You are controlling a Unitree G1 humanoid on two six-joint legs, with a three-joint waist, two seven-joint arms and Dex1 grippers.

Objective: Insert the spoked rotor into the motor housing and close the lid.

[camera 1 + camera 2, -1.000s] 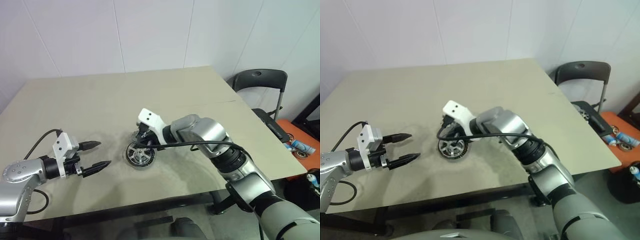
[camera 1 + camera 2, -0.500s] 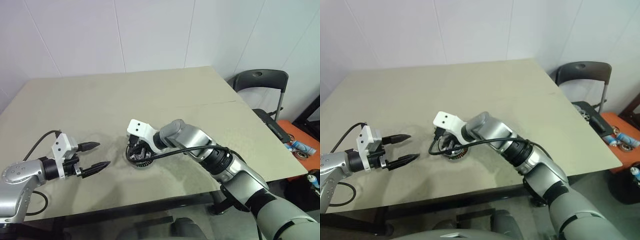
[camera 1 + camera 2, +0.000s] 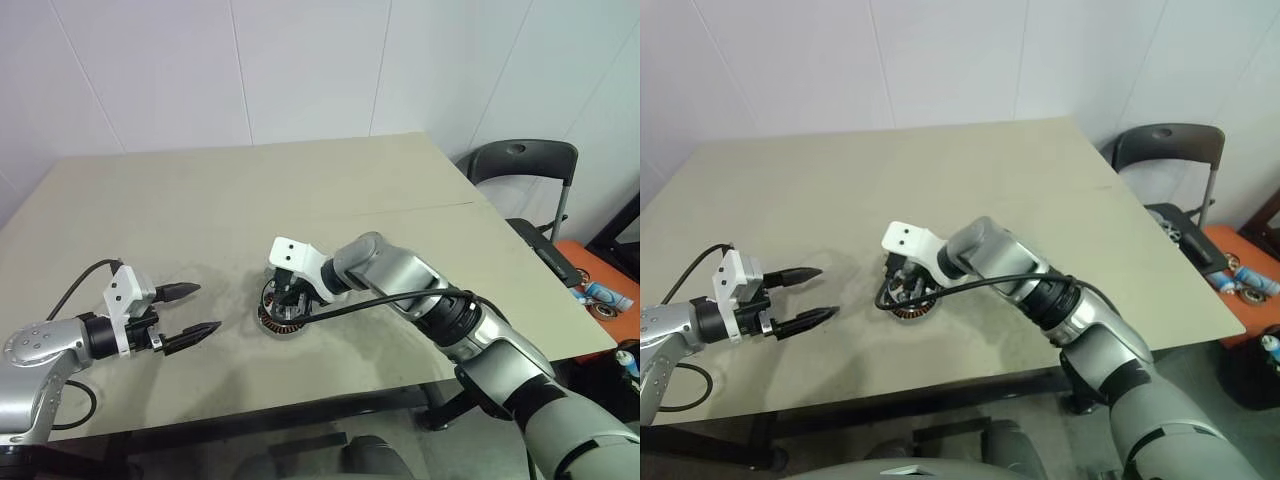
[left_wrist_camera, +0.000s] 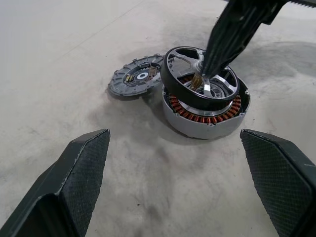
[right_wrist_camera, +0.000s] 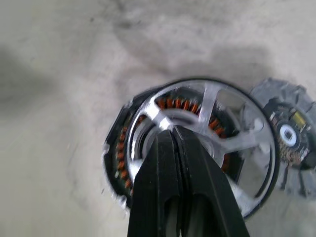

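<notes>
The motor housing (image 4: 205, 123), a silver ring around copper coils, stands on the table near its front middle (image 3: 280, 324). On top of it lies the spoked rotor (image 4: 183, 90), tilted, with one side of its black rim raised and overhanging. My right gripper (image 3: 288, 305) points down into it, its fingers (image 5: 173, 163) shut with nothing between them, their tips against a silver spoke beside the hub. The grey notched lid (image 4: 136, 81) lies flat on the table, touching the housing's side, and also shows in the right wrist view (image 5: 289, 136). My left gripper (image 3: 208, 308) hovers open to the left, well apart, nothing between its fingers (image 4: 74, 187).
The tan table (image 3: 200, 200) stretches bare behind and to the left of the parts. A black chair (image 3: 520, 165) stands off the table's right edge, with small items on the floor (image 3: 600, 295) beyond it.
My right gripper swung left over the housing, then came back slightly right and a little lower, its wrist rolling. The rotor now sits tilted on the housing. The left arm kept still.
</notes>
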